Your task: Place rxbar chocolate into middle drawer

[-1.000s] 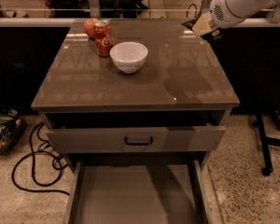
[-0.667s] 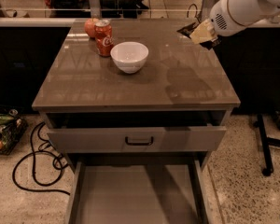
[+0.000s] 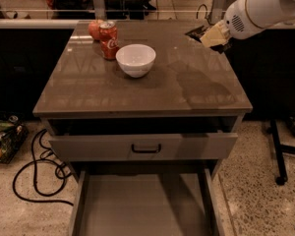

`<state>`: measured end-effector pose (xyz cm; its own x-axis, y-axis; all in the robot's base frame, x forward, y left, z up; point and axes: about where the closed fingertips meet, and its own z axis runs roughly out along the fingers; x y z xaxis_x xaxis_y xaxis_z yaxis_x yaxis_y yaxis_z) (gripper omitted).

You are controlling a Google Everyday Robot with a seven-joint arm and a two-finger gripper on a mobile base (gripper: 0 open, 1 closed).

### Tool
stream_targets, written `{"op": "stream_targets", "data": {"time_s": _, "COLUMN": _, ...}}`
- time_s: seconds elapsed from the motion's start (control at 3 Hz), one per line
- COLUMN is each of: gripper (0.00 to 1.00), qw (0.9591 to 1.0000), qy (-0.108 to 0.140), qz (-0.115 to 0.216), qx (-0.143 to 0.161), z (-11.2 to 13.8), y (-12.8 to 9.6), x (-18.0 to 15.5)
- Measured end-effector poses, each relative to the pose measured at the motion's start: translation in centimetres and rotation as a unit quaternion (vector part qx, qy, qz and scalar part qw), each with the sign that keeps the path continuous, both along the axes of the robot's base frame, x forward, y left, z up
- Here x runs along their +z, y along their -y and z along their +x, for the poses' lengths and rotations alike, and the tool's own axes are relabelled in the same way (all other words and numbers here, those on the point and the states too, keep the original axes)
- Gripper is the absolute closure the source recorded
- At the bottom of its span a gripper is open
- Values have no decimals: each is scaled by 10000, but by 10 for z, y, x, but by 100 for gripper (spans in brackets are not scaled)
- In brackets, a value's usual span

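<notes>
My gripper (image 3: 206,35) hangs over the back right corner of the cabinet top, at the end of the white arm coming in from the upper right. It is shut on the rxbar chocolate (image 3: 196,32), a small dark flat bar that sticks out to the left of the pale fingers, well above the top. The middle drawer (image 3: 142,208) is pulled far out at the bottom of the view and shows a plain grey floor with thin side walls. Nothing lies in it.
A white bowl (image 3: 135,59) stands mid-top, with a red soda can (image 3: 108,40) and a red apple (image 3: 95,28) behind it to the left. The upper drawer front with a black handle (image 3: 146,148) is slightly open. Cables (image 3: 34,173) lie on the floor to the left, and a stand leg (image 3: 278,151) is on the right.
The gripper with the bar has drifted slightly toward the front. Nothing else has moved.
</notes>
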<state>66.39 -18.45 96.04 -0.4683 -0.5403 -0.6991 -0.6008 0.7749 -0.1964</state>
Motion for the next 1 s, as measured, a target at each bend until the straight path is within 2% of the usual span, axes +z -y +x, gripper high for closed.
{"op": "stream_targets", "data": {"time_s": 0.33, "gripper": 100, "qw": 9967, "qy": 3, "qz": 440, "qx": 676, "z": -25, "y": -6, "x": 11}}
{"op": "stream_targets", "data": {"time_s": 0.67, "gripper": 100, "qw": 9864, "qy": 19, "qz": 729, "qx": 1476, "z": -72, "y": -17, "x": 16}}
{"op": "stream_targets", "data": {"time_s": 1.0, "gripper": 100, "qw": 9781, "qy": 69, "qz": 617, "qx": 1987, "z": -119, "y": -14, "x": -4}}
